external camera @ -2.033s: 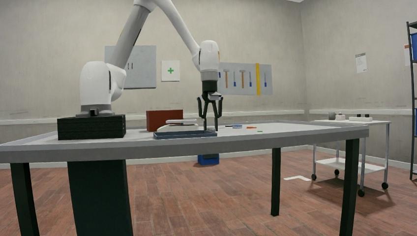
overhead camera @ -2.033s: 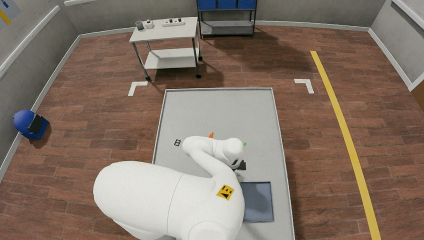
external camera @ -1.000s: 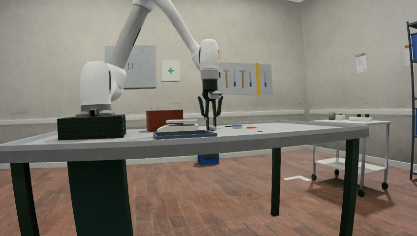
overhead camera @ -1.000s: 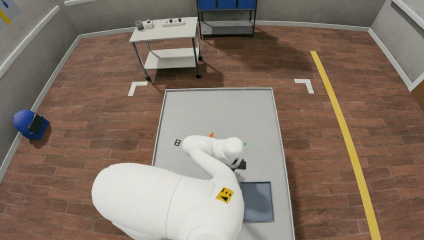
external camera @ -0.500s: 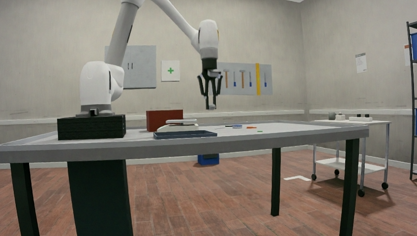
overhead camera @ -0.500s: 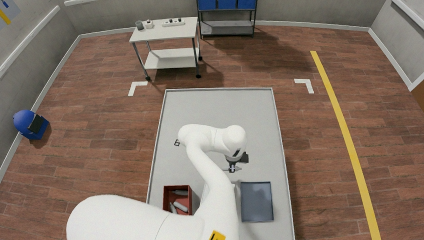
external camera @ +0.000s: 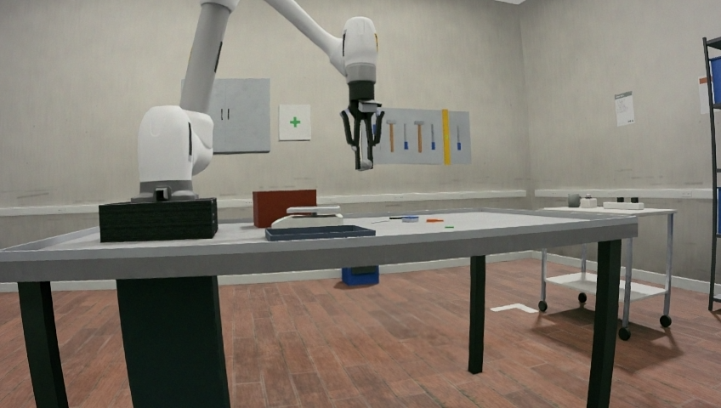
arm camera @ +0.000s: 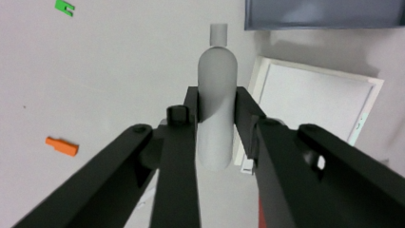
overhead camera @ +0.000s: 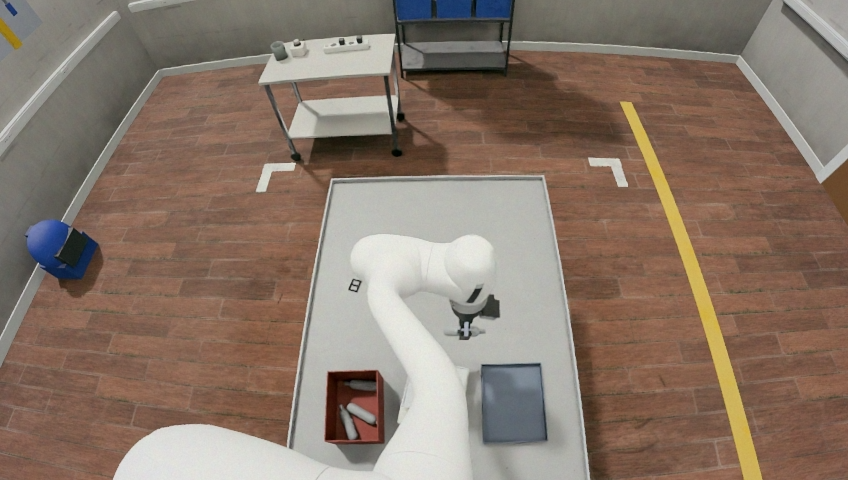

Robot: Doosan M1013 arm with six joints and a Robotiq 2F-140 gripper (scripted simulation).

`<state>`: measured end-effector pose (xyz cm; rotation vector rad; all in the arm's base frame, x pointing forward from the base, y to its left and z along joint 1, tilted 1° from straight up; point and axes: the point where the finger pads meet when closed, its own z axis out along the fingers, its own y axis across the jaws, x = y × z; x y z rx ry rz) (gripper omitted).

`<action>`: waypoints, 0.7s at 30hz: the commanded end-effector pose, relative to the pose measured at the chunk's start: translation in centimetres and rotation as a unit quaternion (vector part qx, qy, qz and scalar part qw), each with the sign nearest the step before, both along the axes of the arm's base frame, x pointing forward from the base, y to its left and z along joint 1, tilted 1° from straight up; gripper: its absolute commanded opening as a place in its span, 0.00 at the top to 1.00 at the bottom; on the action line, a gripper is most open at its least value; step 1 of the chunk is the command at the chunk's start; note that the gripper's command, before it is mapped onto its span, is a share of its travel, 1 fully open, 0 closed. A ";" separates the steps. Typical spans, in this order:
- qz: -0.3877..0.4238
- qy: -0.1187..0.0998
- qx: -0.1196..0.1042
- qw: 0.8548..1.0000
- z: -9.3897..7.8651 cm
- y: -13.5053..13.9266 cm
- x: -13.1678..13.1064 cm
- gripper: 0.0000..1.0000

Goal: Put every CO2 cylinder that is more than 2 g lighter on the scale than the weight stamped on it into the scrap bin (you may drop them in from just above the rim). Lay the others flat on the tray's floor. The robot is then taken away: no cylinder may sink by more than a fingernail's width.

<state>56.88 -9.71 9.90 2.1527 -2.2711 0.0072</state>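
My gripper (arm camera: pixel 216 102) is shut on a grey CO2 cylinder (arm camera: pixel 217 100), gripped across its body and held level, high above the table. It also shows in the top view (overhead camera: pixel 465 331) and the exterior view (external camera: pixel 362 156). The white scale (arm camera: pixel 314 102) lies below and to the right of it in the wrist view. The blue-grey tray (overhead camera: pixel 512 402) sits at the table's near right and its floor is bare. The red scrap bin (overhead camera: pixel 356 402) at the near left holds three cylinders (overhead camera: pixel 360 412).
A small orange piece (arm camera: pixel 62 146) and a green piece (arm camera: pixel 64 7) lie on the table. A black base block (external camera: pixel 157 218) carries the arm. A cart (overhead camera: pixel 333 77) and a shelf (overhead camera: pixel 453 35) stand beyond the table.
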 end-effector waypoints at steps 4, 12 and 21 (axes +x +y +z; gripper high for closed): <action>-0.018 0.001 0.002 1.000 0.3 2.4 -2.9 0.90; -0.083 -0.001 -0.001 0.997 0.0 8.3 -13.3 0.90; -0.084 0.002 0.000 0.997 -1.0 8.4 -13.3 0.90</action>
